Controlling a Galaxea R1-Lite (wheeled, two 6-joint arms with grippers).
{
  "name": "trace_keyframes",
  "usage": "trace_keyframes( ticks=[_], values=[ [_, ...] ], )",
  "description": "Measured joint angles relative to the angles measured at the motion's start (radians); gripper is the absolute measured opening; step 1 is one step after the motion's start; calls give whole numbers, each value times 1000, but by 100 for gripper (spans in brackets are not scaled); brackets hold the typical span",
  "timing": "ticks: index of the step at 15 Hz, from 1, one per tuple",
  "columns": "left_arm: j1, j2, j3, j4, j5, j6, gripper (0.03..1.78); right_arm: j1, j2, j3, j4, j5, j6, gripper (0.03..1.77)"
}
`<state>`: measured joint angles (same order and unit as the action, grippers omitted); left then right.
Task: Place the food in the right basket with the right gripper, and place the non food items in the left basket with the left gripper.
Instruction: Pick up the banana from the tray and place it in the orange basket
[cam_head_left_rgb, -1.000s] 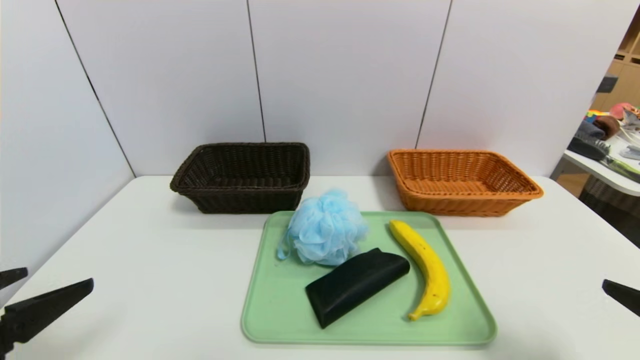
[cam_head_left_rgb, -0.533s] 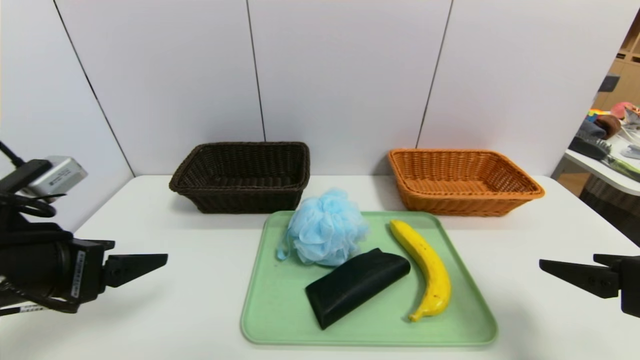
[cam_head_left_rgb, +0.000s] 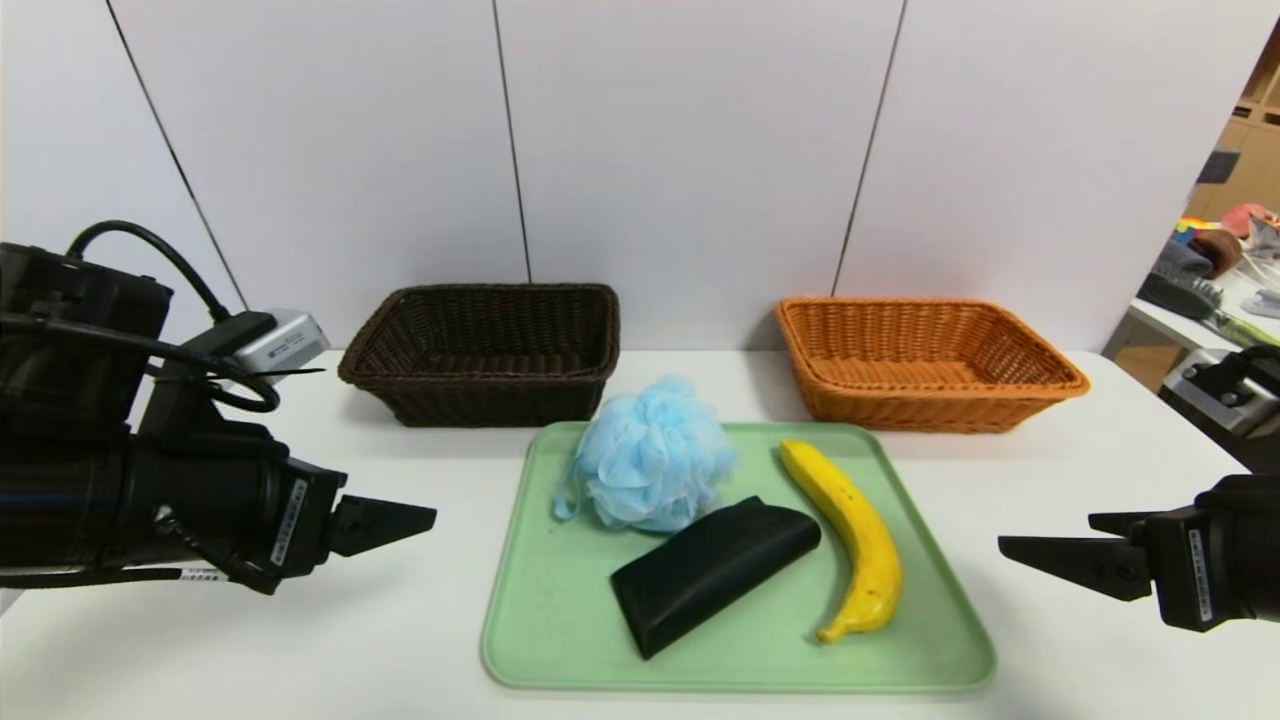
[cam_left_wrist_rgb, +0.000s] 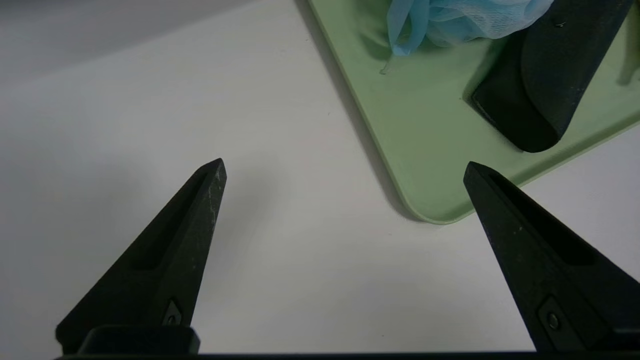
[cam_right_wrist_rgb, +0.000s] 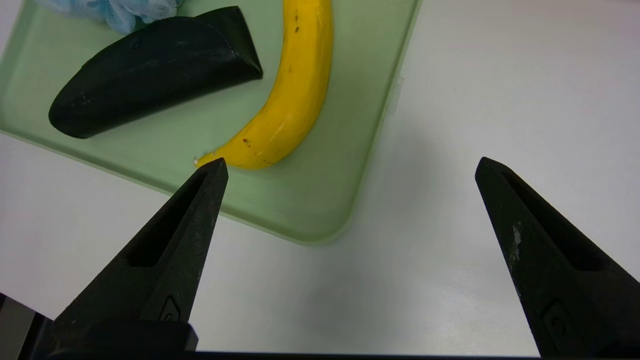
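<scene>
Showing both arms poised at the tray's flanks, neither carrying anything. Your left gripper (cam_head_left_rgb: 400, 522) hangs over the white table (cam_head_left_rgb: 300, 640) beside the green tray (cam_head_left_rgb: 540, 640), its jaws spread wide and empty; your right gripper (cam_head_left_rgb: 1050, 555) mirrors it on the opposite side, equally wide and empty. On the tray lie the blue bath puff (cam_head_left_rgb: 650, 465) at the far side, the black case (cam_head_left_rgb: 712, 572) touching it across the middle, and the banana (cam_head_left_rgb: 850, 535) just beside the case toward your right. The dark brown basket (cam_head_left_rgb: 480, 355) and the orange basket (cam_head_left_rgb: 925, 365) stand behind the tray, well apart, with nothing visible in either.

Hazards to weigh, as judgement:
- The case's far end sits close to the banana, so a wide right-hand approach could catch the case and drag a non-food item along.
- The puff rests against the case; lifting one with your left gripper may pull or roll the other.
- The mesh puff will likely compress, so a shallow pinch may slip off.
- Both arms converge on one tray; simultaneous reaches toward the middle risk a collision or shoving the tray.
</scene>
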<state>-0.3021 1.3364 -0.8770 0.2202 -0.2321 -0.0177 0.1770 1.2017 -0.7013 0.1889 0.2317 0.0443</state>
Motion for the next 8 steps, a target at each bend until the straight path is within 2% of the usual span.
trace_keyframes(
  ticks=[3, 8],
  values=[
    [-16, 65, -20, -37, -58, -7, 169, 29, 62, -34, -3, 0, 1, 171],
    [-57, 178, -56, -85, -64, -30, 169, 93, 197, -155, -3, -8, -1, 171]
  ],
)
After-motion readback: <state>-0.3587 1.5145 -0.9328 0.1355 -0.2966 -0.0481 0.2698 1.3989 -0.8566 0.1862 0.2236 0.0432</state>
